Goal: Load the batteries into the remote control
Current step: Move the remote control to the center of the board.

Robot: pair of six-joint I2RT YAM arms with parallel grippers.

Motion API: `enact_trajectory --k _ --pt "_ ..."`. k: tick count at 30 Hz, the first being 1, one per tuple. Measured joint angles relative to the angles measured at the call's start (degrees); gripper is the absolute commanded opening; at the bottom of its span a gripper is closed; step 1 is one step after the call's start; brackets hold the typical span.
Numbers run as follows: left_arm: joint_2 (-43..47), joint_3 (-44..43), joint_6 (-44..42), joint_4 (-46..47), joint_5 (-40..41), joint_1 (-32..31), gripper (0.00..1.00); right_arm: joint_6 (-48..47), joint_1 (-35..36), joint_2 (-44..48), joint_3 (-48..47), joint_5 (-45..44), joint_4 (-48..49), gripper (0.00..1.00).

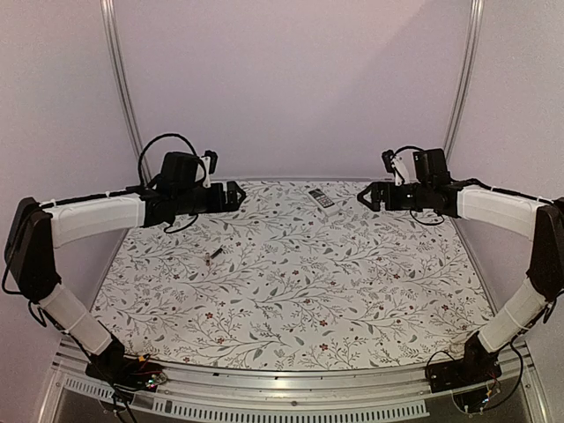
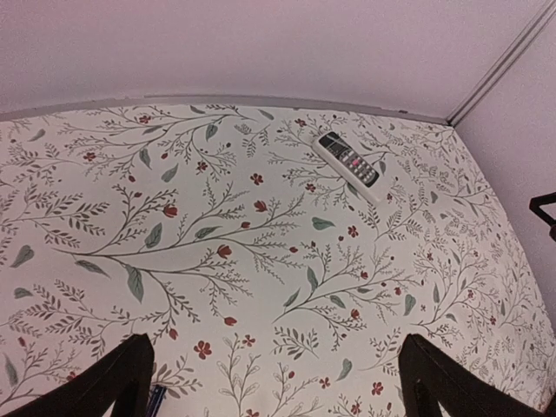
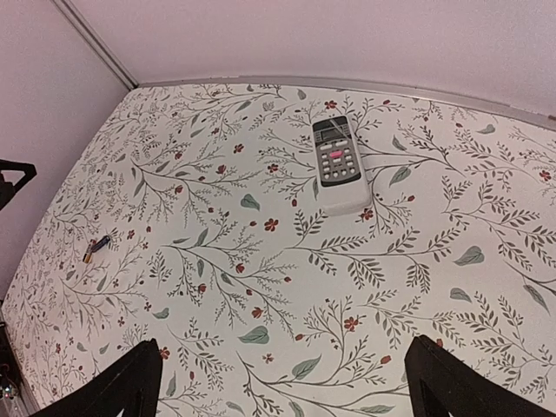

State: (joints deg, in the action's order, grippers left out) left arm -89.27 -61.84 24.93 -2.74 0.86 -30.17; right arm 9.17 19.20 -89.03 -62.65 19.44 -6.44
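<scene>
There is one remote control [image 1: 321, 198] and two arms. The batteries [image 1: 212, 254] show as a single tiny dark speck from above. The right wrist view gives it as a slim bluish-dark stick with a paler, golden tip [image 3: 95, 248], and I cannot tell whether that is one cell or two lying end to end. The remote is a slim white rectangle lying face up. The far part of its face is a dark panel with a small display and rows of little buttons, some of them pinkish-red, and the near part is plain white. Any lettering on it is too small to read, and no brand or label can be made out on anything else. It rests at an angle on the flowered table cloth [image 1: 308, 291] near the far edge, a little right of the middle. It lies between the two claws, closer to the right one. The battery speck lies on the left half of the table, nearer than the left gripper [image 1: 238, 196] and well apart from the remote. The left gripper hangs above the cloth, released wide and empty, its dark fingers [image 2: 122, 382] spread to the corners of its own view. The right gripper [image 1: 361, 196] hangs the same way, also released and grasping nothing, fingers [image 3: 447, 378] far apart.
</scene>
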Motion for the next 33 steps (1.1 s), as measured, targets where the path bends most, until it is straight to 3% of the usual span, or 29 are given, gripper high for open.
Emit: enact_trajectory --k 8,23,33 --pt "0.0 1.0 -0.3 2.4 -0.6 0.1 1.00 -3.2 0.1 -9.0 -15.2 -2.1 -8.8 0.99" --pt "0.8 2.5 -0.2 3.7 -1.7 0.6 1.00 -5.7 0.8 -39.8 -55.2 -9.2 -31.5 0.99" --pt "1.3 2.9 0.0 3.9 -2.1 1.1 1.00 -8.2 5.8 -53.9 -69.7 -13.3 -40.1 0.99"
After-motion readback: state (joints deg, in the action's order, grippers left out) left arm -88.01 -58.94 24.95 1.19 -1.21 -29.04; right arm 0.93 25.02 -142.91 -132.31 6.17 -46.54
